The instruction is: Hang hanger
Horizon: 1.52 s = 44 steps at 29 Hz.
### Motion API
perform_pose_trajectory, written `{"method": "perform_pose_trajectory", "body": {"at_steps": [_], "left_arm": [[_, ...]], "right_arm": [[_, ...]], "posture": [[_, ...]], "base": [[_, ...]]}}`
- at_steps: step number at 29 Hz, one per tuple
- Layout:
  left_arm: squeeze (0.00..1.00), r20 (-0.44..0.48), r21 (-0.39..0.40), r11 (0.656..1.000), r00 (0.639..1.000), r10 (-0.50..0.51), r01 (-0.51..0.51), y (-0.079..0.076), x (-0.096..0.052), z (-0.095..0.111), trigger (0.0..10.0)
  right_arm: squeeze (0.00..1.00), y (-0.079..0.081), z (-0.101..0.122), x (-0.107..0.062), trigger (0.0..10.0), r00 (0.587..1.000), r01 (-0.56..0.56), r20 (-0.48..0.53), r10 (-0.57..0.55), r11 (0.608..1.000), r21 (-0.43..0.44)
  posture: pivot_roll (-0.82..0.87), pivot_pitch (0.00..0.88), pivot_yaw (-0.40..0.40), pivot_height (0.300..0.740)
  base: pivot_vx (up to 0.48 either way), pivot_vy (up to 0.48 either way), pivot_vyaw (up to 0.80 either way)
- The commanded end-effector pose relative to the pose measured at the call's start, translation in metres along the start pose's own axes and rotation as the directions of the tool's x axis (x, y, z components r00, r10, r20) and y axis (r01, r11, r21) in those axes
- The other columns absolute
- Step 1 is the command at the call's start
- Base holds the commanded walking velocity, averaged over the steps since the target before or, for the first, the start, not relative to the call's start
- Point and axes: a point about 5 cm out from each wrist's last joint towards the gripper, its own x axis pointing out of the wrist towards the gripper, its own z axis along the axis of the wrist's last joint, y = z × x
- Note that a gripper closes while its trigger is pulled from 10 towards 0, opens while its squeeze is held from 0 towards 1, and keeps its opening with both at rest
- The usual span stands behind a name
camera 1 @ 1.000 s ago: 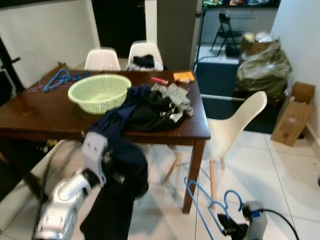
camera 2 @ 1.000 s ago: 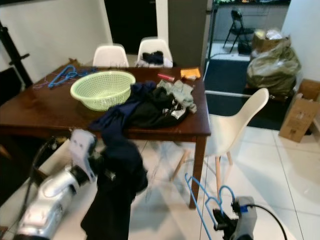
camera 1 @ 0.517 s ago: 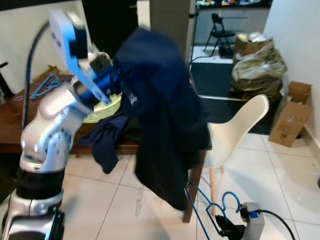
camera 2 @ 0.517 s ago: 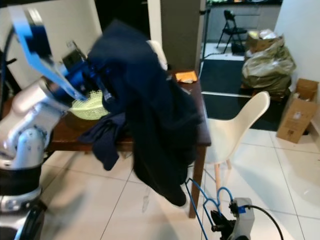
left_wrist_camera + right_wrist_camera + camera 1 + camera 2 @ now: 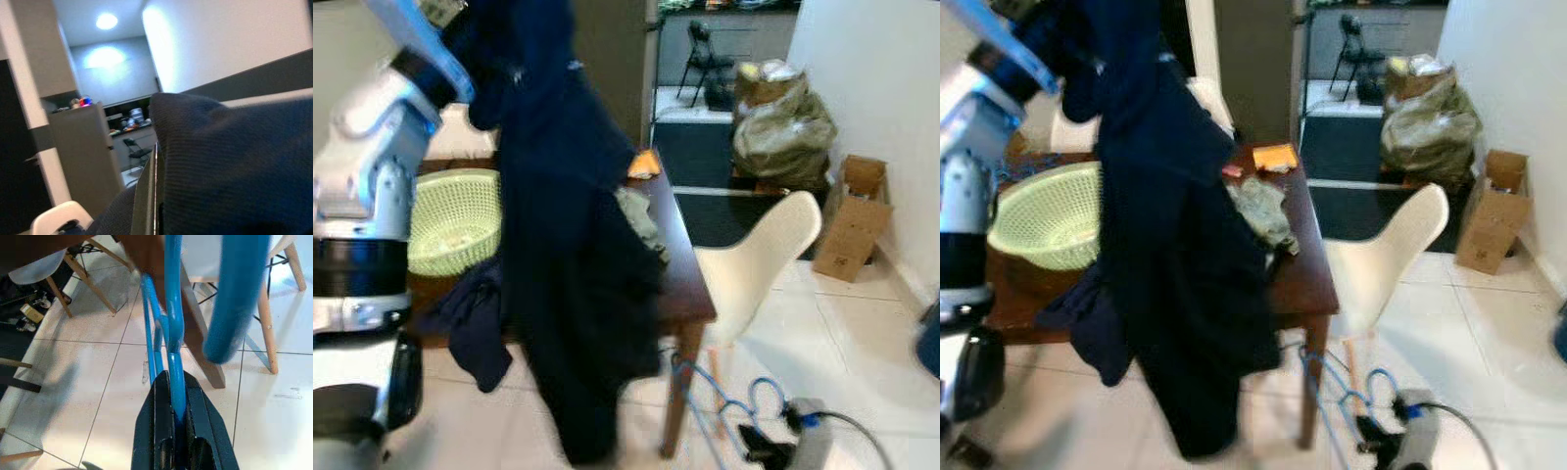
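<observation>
Two grippers are at work. Our right gripper (image 5: 177,413), low beside the brown table (image 5: 1307,284), has its fingers pinched tight on the blue hanger (image 5: 172,328), whose hook (image 5: 1383,384) curls near the white chair (image 5: 1386,259). Our left gripper (image 5: 460,29), raised high, holds up the navy garment (image 5: 563,245); cloth hides its fingers. A green basket (image 5: 450,220) sits on the table.
</observation>
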Motion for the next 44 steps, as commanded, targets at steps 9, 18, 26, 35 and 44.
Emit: {"method": "perform_pose_trajectory", "body": {"at_steps": [9, 18, 26, 35, 44], "left_arm": [[0.0, 0.01, 0.054, 0.991, 0.993, 0.122, -0.122, 0.021, 0.0, -0.002, 10.0], [0.0, -0.152, -0.021, 0.993, 0.982, 0.111, -0.115, 0.006, -0.018, -0.057, 10.0], [0.0, -0.368, -0.257, 0.96, 0.907, -0.203, 0.11, -0.062, -0.051, -0.12, 10.0], [0.0, -0.535, -0.278, 0.898, 0.722, -0.44, 0.341, -0.111, -0.102, -0.153, 10.0], [0.0, -0.731, -0.051, 0.921, 0.614, -0.298, 0.386, -0.084, -0.132, -0.175, 10.0]], "right_arm": [[0.0, 0.001, -0.001, 0.001, 10.0, 1.0, 0.009, 0.01, -0.009, 1.0, 0.005], [0.0, -0.001, -0.002, 0.0, 10.0, 1.0, 0.016, 0.009, -0.016, 1.0, 0.006], [0.0, -0.003, -0.002, -0.001, 10.0, 1.0, 0.021, 0.01, -0.021, 1.0, 0.009], [0.0, -0.005, -0.002, -0.003, 10.0, 1.0, 0.026, -0.005, -0.026, 0.999, -0.027], [0.0, -0.026, -0.004, -0.027, 10.0, 0.987, 0.005, -0.147, -0.057, 0.943, -0.332]], "posture": [[-0.05, 0.0, 0.007, 0.74], [-0.05, 0.0, 0.005, 0.74], [-0.06, 0.0, 0.007, 0.74], [-0.05, 0.0, 0.001, 0.74], [-0.05, 0.0, 0.003, 0.74]], "base": [[0.391, 0.0, 0.0], [0.387, 0.0, 0.0], [0.179, 0.0, 0.0], [0.0, 0.0, 0.0], [0.0, 0.0, 0.0]]}}
